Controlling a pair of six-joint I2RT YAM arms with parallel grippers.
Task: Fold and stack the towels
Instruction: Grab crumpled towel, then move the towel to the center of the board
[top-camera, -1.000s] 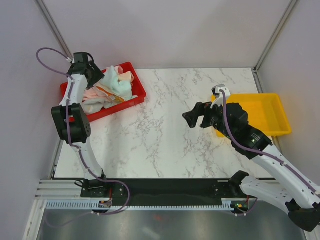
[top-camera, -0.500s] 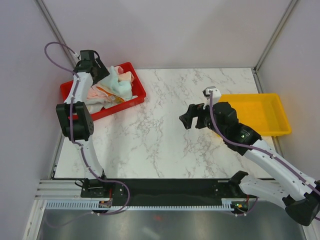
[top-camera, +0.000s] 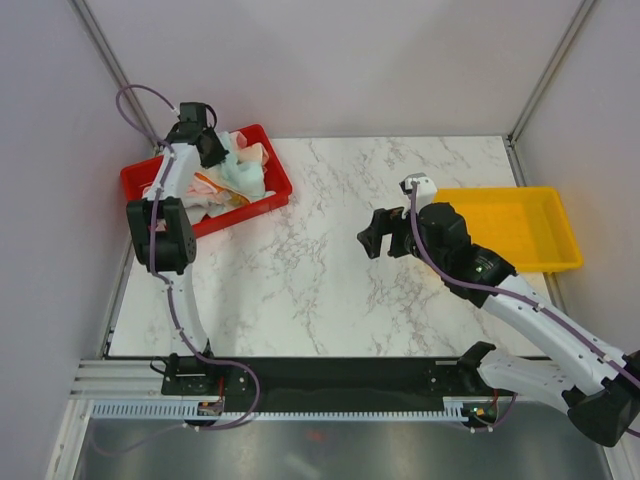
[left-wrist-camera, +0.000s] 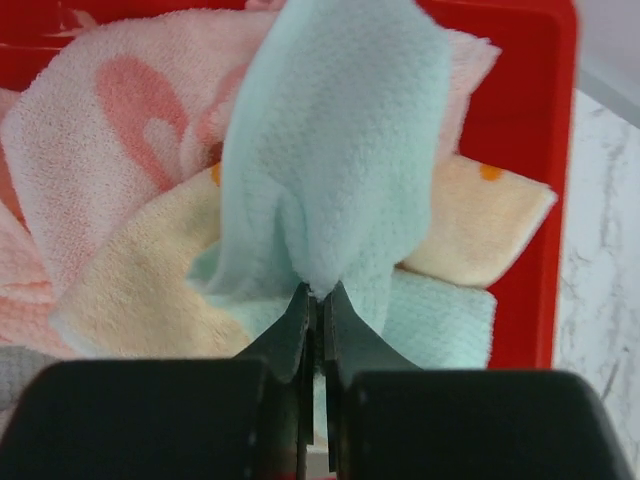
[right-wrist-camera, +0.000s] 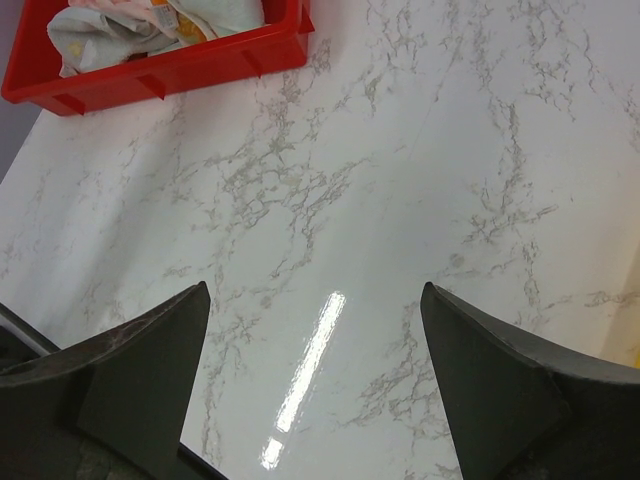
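Several towels lie crumpled in the red tray (top-camera: 276, 190) at the table's back left. My left gripper (top-camera: 212, 150) hangs over this pile, shut on a pinched-up fold of the pale mint towel (left-wrist-camera: 330, 150); in the left wrist view the gripper (left-wrist-camera: 318, 296) has its jaws pressed together on that fold. Under the mint towel lie a pink towel (left-wrist-camera: 110, 130) and a cream towel with orange print (left-wrist-camera: 480, 215). My right gripper (top-camera: 373, 240) hovers open over the bare marble mid-table, and in the right wrist view nothing lies between the fingers of the gripper (right-wrist-camera: 315, 288).
A yellow tray (top-camera: 520, 230) stands at the right edge of the table, behind my right arm. The red tray (right-wrist-camera: 180, 70) with the towels (right-wrist-camera: 120, 25) shows at the top left of the right wrist view. Grey walls close in the table at the back and sides.
My left gripper has moved right over the red tray and shut on the mint towel. My right arm has drifted a little to the left, still open.
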